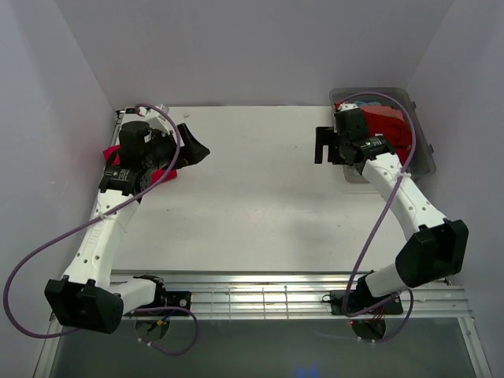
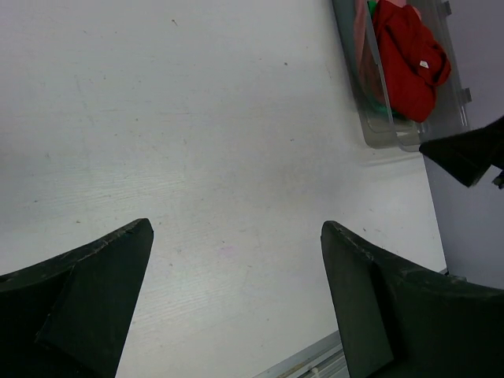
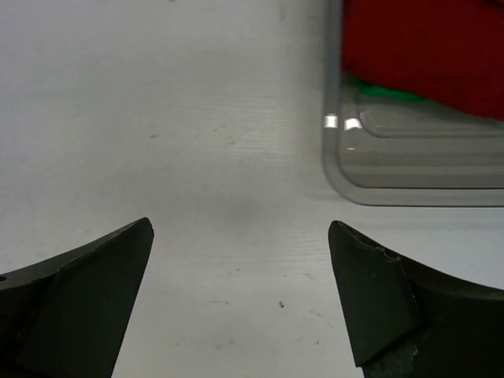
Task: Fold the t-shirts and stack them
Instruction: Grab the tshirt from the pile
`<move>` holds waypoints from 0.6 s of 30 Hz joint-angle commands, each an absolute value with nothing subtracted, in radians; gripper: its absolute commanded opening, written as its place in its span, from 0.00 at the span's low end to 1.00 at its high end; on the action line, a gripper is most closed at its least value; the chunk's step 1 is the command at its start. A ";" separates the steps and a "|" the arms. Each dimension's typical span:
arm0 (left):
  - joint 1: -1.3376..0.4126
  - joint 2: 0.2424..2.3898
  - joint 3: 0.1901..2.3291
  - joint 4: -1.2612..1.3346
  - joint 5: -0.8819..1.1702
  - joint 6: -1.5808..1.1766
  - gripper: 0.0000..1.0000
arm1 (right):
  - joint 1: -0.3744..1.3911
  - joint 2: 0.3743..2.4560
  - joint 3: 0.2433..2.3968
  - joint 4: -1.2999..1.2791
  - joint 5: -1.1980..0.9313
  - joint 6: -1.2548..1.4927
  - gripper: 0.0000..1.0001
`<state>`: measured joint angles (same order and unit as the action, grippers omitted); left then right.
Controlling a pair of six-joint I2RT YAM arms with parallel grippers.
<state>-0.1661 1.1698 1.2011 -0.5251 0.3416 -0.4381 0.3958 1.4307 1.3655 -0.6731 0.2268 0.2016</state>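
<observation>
White tabletop [image 1: 260, 220] fills most of the scene, and the clear grey tub [image 1: 423, 160] at its far right corner is the marker for everything else. Nearest, well away from the tub, an aluminium rail [image 1: 260, 295] edges the table. Further in, across the table from the tub, the left gripper [image 2: 236, 227] hangs with its claw spread wide and nothing in it. A red t-shirt [image 1: 112, 154] lies beneath it, too hidden to tell whether it is folded. Just beside the tub's left wall, the right gripper [image 3: 240, 227] is likewise spread and holds nothing. Inside the tub a dark red shirt [image 2: 409, 59] is bunched over a green shirt [image 3: 386, 92].

By my reading, one shirt at most is dealt with, and no stack shows. The tub's shirts are all still to do. Between the tub and the left gripper the surface is bare, which gives good folding room, though the enclosure walls [image 1: 465, 63] close in on both sides.
</observation>
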 commanded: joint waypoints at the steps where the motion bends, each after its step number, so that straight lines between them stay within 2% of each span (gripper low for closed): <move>1: -0.166 1.143 1.194 -0.512 0.363 -0.437 0.98 | 0.284 1.514 1.407 -0.575 0.416 0.169 0.98; 6: -0.166 1.147 1.140 -0.495 0.385 -0.451 0.98 | 0.170 1.686 1.512 -0.463 0.446 0.112 1.00; 12: -0.166 1.120 1.080 -0.492 0.367 -0.437 0.98 | 0.115 1.925 1.713 -0.463 0.459 0.060 0.82; 18: -0.167 1.082 1.002 -0.500 0.362 -0.426 0.98 | 0.074 2.045 1.861 -0.419 0.479 0.049 0.78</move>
